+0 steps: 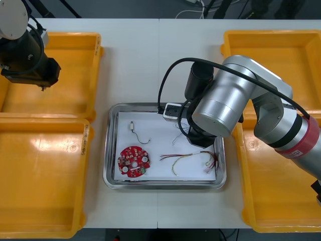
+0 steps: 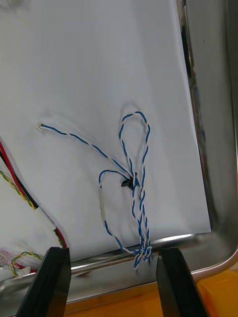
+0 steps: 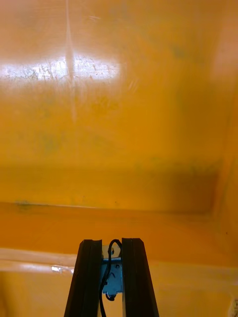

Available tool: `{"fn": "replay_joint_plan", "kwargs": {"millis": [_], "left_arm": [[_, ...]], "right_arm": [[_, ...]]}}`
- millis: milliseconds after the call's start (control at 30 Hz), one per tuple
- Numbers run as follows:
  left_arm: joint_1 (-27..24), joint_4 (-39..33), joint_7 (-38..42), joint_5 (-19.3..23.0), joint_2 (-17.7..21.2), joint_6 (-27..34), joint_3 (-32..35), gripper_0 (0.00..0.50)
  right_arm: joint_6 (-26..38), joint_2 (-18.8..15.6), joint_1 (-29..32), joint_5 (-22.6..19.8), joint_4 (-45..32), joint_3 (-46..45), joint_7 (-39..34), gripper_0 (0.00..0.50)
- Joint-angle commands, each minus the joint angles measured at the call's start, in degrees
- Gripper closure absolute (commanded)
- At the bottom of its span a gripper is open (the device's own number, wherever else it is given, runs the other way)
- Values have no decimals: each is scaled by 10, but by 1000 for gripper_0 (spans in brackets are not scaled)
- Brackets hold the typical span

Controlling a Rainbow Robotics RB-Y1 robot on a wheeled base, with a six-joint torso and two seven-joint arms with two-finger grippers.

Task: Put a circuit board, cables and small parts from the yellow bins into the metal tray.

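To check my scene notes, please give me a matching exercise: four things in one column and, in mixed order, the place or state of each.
1 red circuit board
2 blue and white cable
3 left gripper
4 right gripper

A shut on a small metal part, over a yellow bin
B open, over the metal tray
C in the tray, near its left side
D in the tray, just ahead of the right gripper

Pairs: 1-C; 2-D; 3-A; 4-B

Bright, even light falls from overhead. Glare pools pale on the near left bin (image 1: 42, 145) and streaks white across the floor of the far left bin (image 3: 64, 69). The tray (image 1: 111, 150) rim gleams with reflections. Shadows stay soft and faint.
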Motion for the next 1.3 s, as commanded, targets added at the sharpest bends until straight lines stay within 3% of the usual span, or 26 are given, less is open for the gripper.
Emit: {"fn": "replay_joint_plan", "kwargs": {"millis": [33,267,467,667,967,1167,1300], "left_arm": [[2,-46,2,0,7,25,16,500],[5,-95,62,23,7,26,-6,500],[5,-129,111,43,6,26,-26,500],[5,-153,154,48,-4,26,-46,500],[6,-182,207,31,-30,26,-81,500],[6,-209,268,17,-51,26,-125,500],[5,-224,302,14,-58,19,-153,500]], "right_arm": [[-4,9,3,4,-7,5,16,0],[40,8,-1,-10,-27,-30,20,0],[105,7,-24,-70,-32,-84,20,0],[106,-6,-59,-133,-32,-130,8,0],[106,-78,-86,-232,-32,-192,-19,0],[106,-153,-93,-306,-32,-236,-101,0],[106,-192,-92,-332,-32,-253,-146,0]]}}
